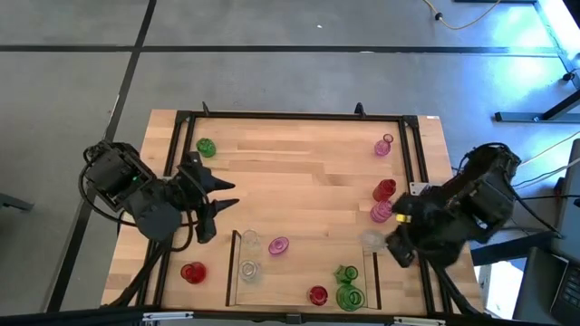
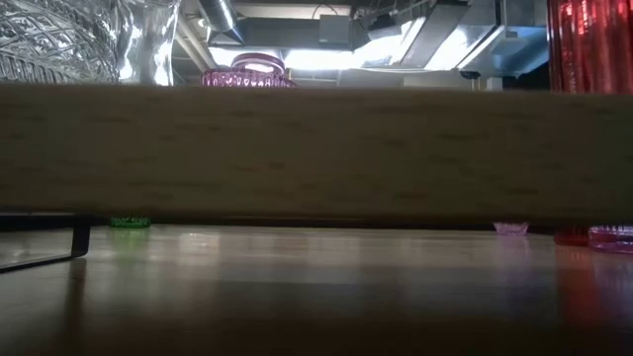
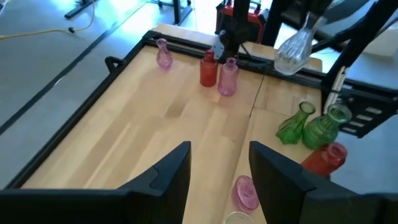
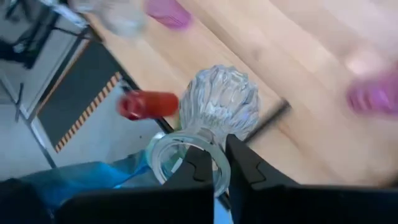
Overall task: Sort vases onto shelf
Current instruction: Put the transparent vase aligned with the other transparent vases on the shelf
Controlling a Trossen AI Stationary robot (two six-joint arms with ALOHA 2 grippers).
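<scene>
Right gripper (image 4: pixel 214 171) pinches a clear vase (image 4: pixel 217 106) by its rim, lifted just right of the shelf (image 1: pixel 376 281). Left gripper (image 1: pixel 217 199) waits, fingers spread. Best lowered upright into a free column.

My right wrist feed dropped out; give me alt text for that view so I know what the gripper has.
The right gripper is shut on the rim of a clear vase, held above the wooden table. A red vase shows beside it, and blurred pink vases lie farther off.
</scene>
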